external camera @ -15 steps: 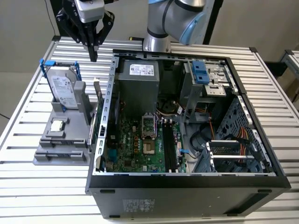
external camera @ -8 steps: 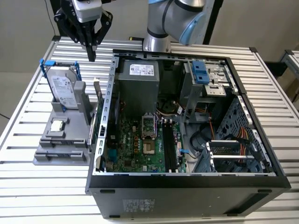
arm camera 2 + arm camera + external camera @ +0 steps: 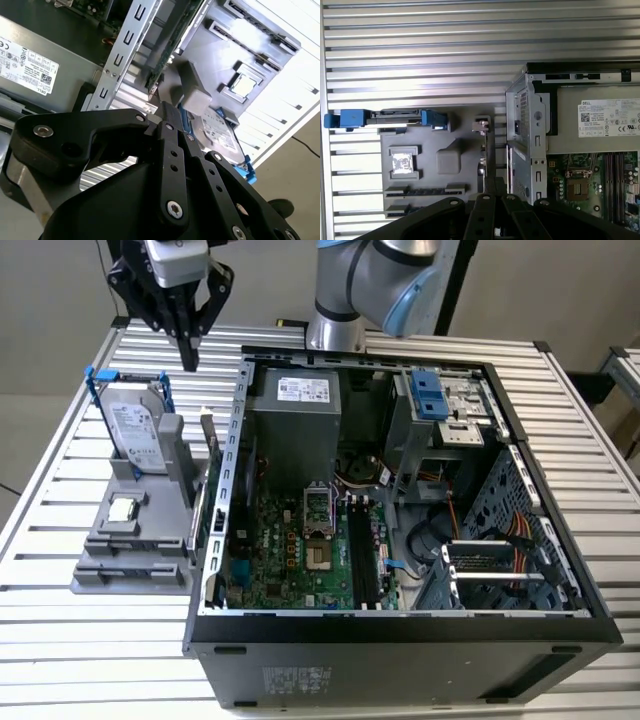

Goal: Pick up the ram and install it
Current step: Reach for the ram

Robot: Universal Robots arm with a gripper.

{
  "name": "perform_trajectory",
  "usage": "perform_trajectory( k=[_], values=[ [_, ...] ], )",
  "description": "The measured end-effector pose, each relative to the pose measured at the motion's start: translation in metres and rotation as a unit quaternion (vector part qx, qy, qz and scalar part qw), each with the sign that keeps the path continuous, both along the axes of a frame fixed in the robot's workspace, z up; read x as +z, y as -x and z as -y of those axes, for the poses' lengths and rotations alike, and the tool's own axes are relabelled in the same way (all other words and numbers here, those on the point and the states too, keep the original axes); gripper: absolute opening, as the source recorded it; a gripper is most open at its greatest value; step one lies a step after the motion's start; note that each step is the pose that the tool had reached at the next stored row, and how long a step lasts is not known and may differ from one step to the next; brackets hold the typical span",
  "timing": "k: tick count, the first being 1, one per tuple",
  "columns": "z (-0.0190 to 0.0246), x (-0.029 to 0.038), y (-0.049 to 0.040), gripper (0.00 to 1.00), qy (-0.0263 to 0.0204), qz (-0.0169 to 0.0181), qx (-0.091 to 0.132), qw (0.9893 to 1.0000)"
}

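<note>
The gripper (image 3: 189, 355), fingers together and empty, is hovering near the upright card (image 3: 172, 42); lowering unopened or skewed, it is risking hitting the card or case wall (image 3: 238, 390).

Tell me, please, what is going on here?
A robot arm is set to fit a memory stick into the open computer case. Its claw hangs shut and empty over the grey holder beside the case, nearest an upright card; the memory stick stands on edge there, not yet picked up. A hard drive and a processor chip sit in the same holder.
</note>
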State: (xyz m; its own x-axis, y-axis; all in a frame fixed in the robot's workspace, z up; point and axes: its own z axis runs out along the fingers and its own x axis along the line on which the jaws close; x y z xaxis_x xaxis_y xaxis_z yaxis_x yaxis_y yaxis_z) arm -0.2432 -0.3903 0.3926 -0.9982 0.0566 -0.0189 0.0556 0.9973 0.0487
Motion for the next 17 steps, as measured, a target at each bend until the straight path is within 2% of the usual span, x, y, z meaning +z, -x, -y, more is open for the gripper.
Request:
perform_trajectory(
  k=[17],
  values=[
    [-0.0009, -0.0001, 0.0145, 0.0, -0.0001, -0.0008, 0.004, 1.0]
  ],
)
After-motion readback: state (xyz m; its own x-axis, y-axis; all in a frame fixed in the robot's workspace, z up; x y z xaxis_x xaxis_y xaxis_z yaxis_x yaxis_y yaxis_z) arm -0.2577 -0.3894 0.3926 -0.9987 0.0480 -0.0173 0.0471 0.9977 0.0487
